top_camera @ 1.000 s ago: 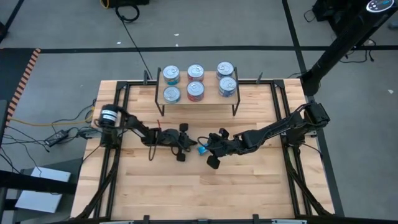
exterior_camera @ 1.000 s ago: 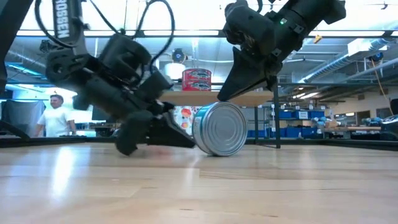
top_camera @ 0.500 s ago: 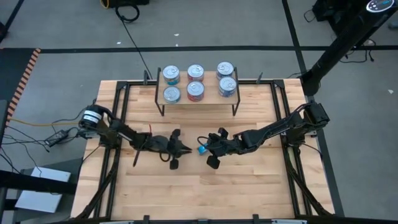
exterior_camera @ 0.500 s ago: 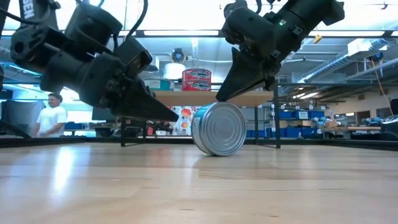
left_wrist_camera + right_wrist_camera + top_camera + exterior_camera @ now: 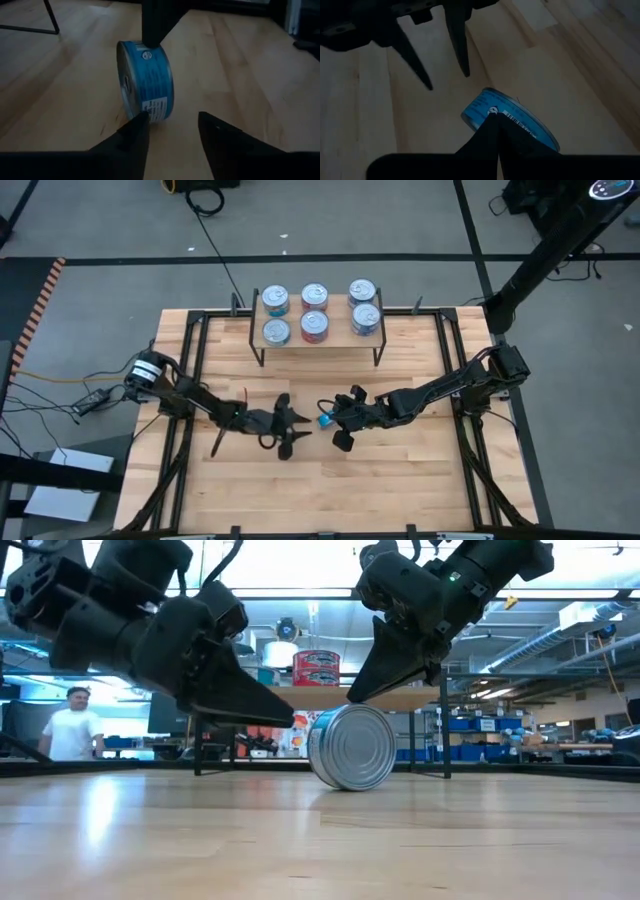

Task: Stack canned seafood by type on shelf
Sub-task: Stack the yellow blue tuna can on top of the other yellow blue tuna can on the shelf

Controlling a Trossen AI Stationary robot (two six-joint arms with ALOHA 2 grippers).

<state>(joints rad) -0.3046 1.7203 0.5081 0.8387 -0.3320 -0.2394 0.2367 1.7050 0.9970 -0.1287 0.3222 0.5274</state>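
Six tins [image 5: 314,311] stacked on shelf [image 5: 335,337]. Blue tin [image 5: 325,420] on edge, desk [image 5: 400,480] centre. Left pincer [image 5: 297,432] wide at 9 o'clock; right pincer [image 5: 336,420] closed, tips on tin.

Left gripper [image 5: 292,430] is held low at mid-table, fingers parted; right gripper [image 5: 334,420] faces it — fingers closed.

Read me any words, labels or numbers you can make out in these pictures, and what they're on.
None can be read.
Blue can standing on its edge: white label patch with print, too blurred.
Red cans on the shelf: label lettering, too small.
Cans on the shelf in the high view: too small.
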